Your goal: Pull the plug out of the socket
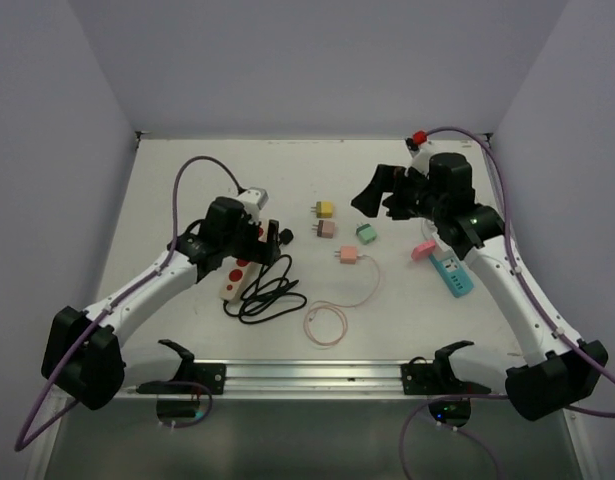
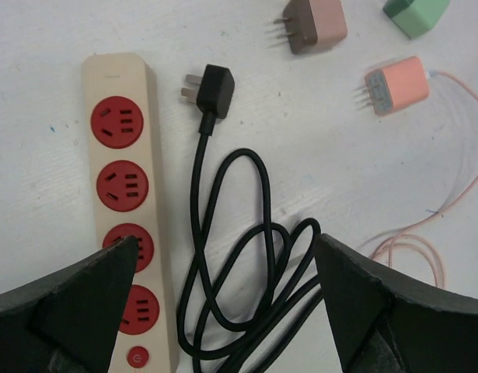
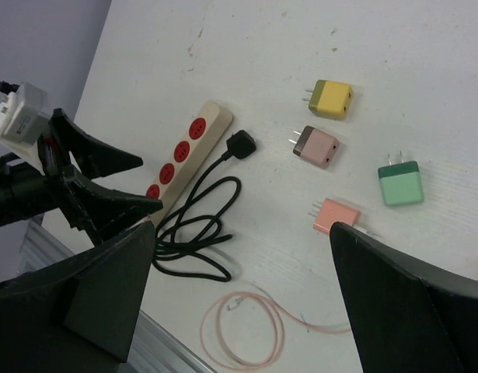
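A cream power strip with red sockets (image 2: 122, 194) lies on the table, also in the top view (image 1: 232, 280) and the right wrist view (image 3: 184, 151). A black plug (image 2: 211, 81) lies flat beside its far end, prongs free, apart from the strip; its black cable (image 2: 239, 264) coils next to the strip. The plug also shows in the top view (image 1: 286, 237) and the right wrist view (image 3: 240, 144). My left gripper (image 2: 225, 241) is open and empty, above the strip's near sockets and the cable coil. My right gripper (image 3: 242, 225) is open and empty, raised above the table's middle (image 1: 379, 205).
Loose adapters lie mid-table: yellow (image 1: 324, 209), dusty pink (image 1: 325, 229), green (image 1: 366, 233), and a salmon charger (image 1: 348, 255) with a thin pink cable loop (image 1: 327, 322). A teal power strip (image 1: 453, 275) with a pink plug (image 1: 423, 250) at its far end lies under the right arm.
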`<state>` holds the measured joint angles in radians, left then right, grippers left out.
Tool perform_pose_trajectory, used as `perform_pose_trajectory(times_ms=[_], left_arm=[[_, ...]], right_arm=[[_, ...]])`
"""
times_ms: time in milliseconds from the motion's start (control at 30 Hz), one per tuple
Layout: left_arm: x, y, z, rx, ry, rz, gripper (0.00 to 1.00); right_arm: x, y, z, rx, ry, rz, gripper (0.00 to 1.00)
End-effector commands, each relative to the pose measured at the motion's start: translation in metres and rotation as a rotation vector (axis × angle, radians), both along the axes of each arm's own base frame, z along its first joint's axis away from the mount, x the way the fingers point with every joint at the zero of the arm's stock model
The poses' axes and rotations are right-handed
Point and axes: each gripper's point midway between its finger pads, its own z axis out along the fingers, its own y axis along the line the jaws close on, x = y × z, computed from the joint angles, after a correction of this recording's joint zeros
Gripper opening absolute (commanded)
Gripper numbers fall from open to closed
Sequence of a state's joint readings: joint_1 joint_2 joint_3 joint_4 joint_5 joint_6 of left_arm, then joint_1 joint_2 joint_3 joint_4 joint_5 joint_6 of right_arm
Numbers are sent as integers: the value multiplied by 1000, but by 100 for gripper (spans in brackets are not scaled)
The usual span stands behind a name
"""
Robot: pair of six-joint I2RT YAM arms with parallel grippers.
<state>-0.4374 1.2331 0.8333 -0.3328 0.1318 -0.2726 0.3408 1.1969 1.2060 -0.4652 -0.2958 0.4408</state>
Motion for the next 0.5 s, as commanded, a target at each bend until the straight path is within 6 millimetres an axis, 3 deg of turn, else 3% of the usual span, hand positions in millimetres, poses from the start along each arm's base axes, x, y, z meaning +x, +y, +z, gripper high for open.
perform_pose_trajectory(times_ms=[0, 200, 300, 400, 467], left_arm=[[-16, 10, -17, 213, -7, 16, 97], [-61, -30, -57, 378, 55, -75, 97], [-69, -38, -73, 406, 90, -88, 94], [-65, -34, -85, 448, 111, -42, 84], [-60, -26, -95, 509, 112, 2, 70]], right_arm=[[-22, -13, -3, -67, -1, 21, 99], [-45, -32, 20, -94, -71, -14, 99], [-49, -40, 27, -115, -97, -44, 99], [-53, -45, 32, -127, -111, -50, 99], [-54, -46, 34, -133, -118, -50, 99]])
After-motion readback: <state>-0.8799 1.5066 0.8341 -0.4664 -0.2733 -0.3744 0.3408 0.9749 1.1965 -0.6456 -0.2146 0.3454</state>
